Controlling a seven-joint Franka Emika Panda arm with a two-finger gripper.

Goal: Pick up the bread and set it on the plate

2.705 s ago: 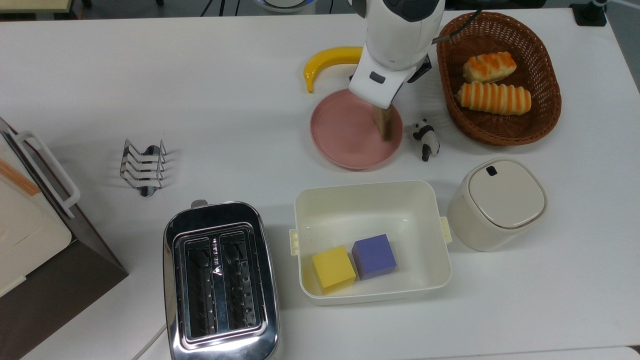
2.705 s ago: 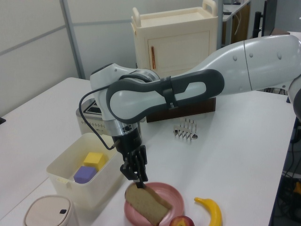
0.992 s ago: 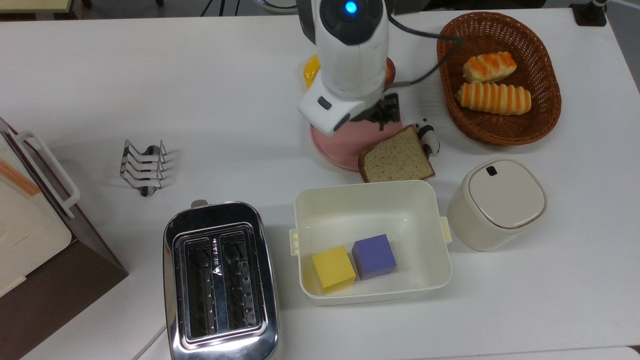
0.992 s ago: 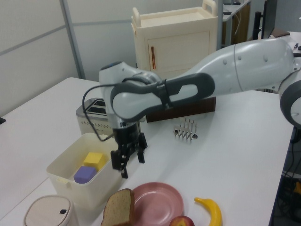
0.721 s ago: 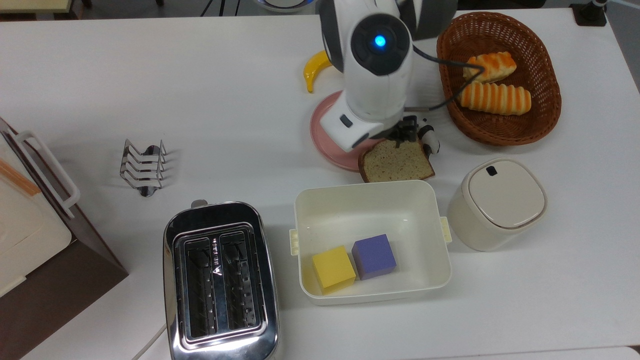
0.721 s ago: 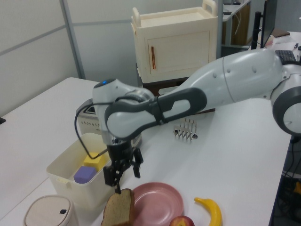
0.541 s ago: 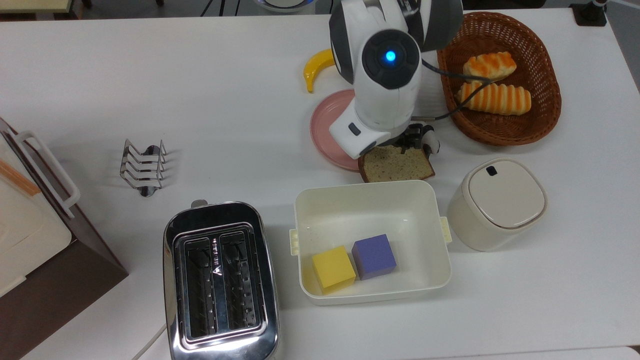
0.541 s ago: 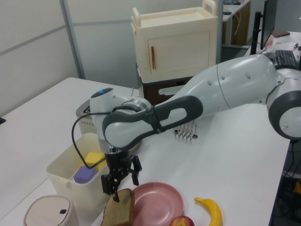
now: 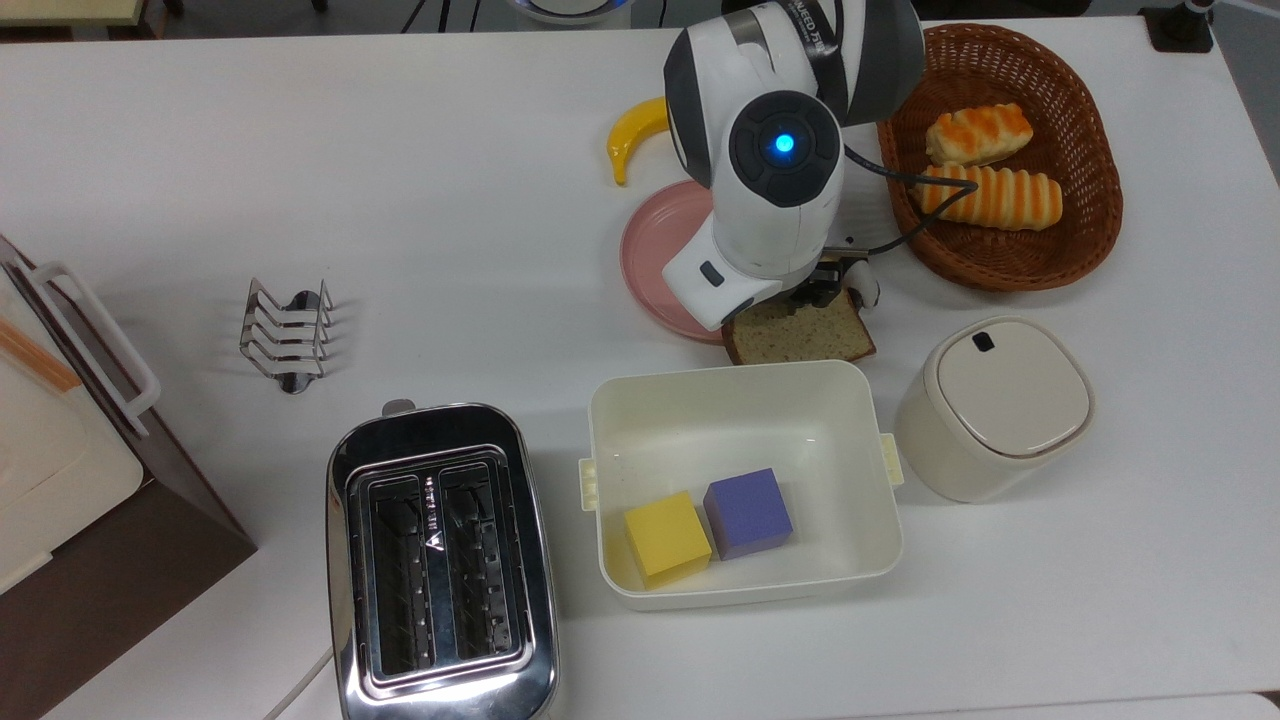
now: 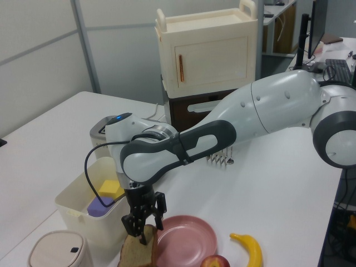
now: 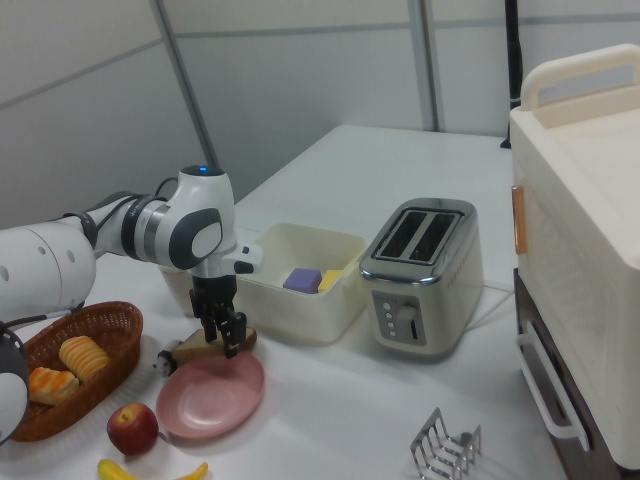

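Note:
The bread (image 9: pixel 805 338) is a brown slice lying between the pink plate (image 9: pixel 655 250) and the cream tub, its left corner resting on the plate's rim and the rest off the plate. In the left view the bread (image 10: pixel 136 253) sits to the left of the plate (image 10: pixel 186 236). My gripper (image 10: pixel 143 229) is open and lowered onto the slice's far edge, fingers either side of it. In the top view my arm hides most of the gripper (image 9: pixel 825 285). The right view shows the gripper (image 11: pixel 222 338) down at the bread (image 11: pixel 205 348), beside the plate (image 11: pixel 210 400).
A cream tub (image 9: pixel 740 372) holding a yellow block (image 9: pixel 667 538) and a purple block (image 9: pixel 748 512) stands just below the bread. A panda figurine (image 9: pixel 862 290), a lidded bin (image 9: pixel 1000 405), a basket (image 9: pixel 1090 230) of rolls, a banana (image 9: pixel 640 130), a toaster (image 9: pixel 440 560) and a toast rack (image 9: pixel 287 330) surround it.
The bread, first held on edge over the plate, was let go and fell flat half off the plate's rim. My open gripper rose, then moved over the slice and lowered onto its edge.

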